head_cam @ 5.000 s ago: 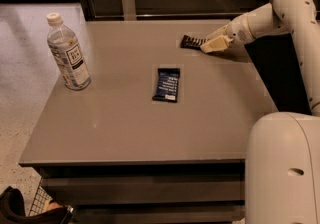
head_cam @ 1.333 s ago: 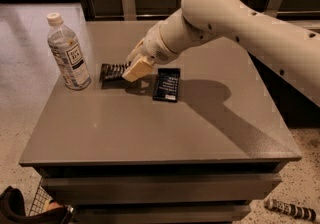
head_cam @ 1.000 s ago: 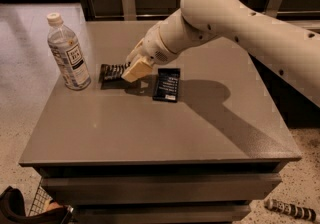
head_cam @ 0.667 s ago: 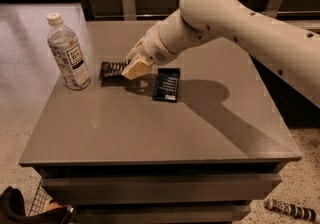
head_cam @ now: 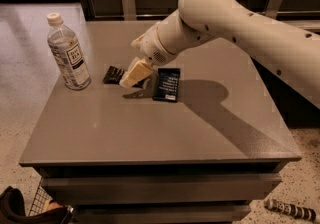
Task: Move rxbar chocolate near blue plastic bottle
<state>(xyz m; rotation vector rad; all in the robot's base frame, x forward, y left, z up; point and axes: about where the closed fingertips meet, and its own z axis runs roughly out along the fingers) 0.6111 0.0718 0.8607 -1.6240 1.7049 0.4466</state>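
Observation:
The rxbar chocolate [head_cam: 113, 74], a slim dark bar, lies on the table just right of the blue plastic bottle [head_cam: 70, 52]. The bottle is clear, with a white cap and a white label, and stands upright near the table's left edge. My gripper [head_cam: 132, 75] reaches in from the right on the white arm [head_cam: 220, 18]. Its tan fingers are open over the bar's right end, which they hide. The bar's free end points at the bottle, a short gap away.
A wider dark blue wrapped bar [head_cam: 167, 84] lies flat just right of my gripper. The grey table [head_cam: 165, 128] has edges close to the bottle on the left. A dark object [head_cam: 290, 209] lies on the floor at the lower right.
Since five seconds ago my arm has carried the rxbar chocolate from the table's back right to beside the bottle. Over the last second it has hardly moved.

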